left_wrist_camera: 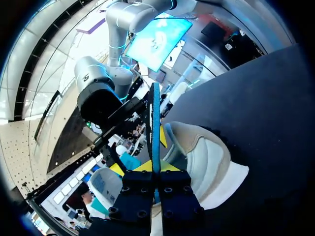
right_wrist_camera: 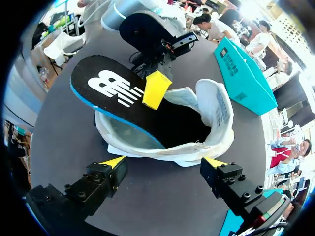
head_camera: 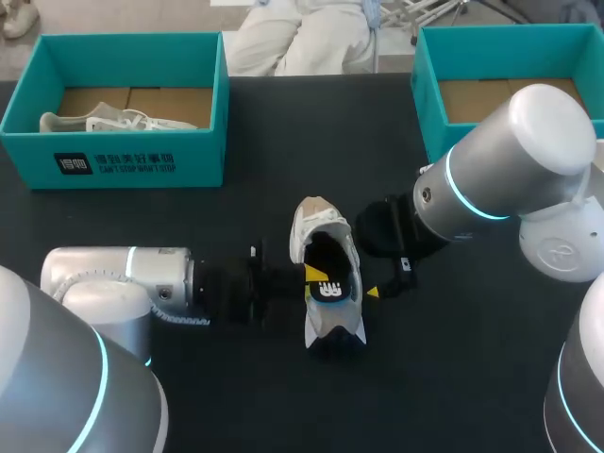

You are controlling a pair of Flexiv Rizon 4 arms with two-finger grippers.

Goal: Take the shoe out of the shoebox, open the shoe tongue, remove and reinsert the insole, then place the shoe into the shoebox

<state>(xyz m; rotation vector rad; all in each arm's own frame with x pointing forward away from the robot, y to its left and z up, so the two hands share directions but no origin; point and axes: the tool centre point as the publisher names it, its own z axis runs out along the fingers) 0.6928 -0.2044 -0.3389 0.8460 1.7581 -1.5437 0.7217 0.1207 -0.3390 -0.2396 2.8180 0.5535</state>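
Left gripper: in the head view it sits at the left side of the white and beige low-cut shoe, its fingers clamped on the black foam insole with a white logo and blue rim. The shoe lies on the black table near the middle, between the two arms and outside both boxes. The right gripper is just beside the shoe's right side. The left-hand teal cardboard shoebox stands at the far left of the table and holds a second pale shoe. The right-hand teal cardboard shoebox stands at the far right. In the left wrist view the left gripper is closed on the insole, which shows edge-on as a thin blue strip rising from between the yellow tips. The shoe lies just beside and ahead of the fingers. In the right wrist view the right gripper has its fingers spread wide and grips nothing. The shoe lies ahead of them with its opening facing the camera. One end of the insole is inside the opening and the other end is raised outside the shoe. A yellow tip of the left gripper presses on the upper face of the insole.
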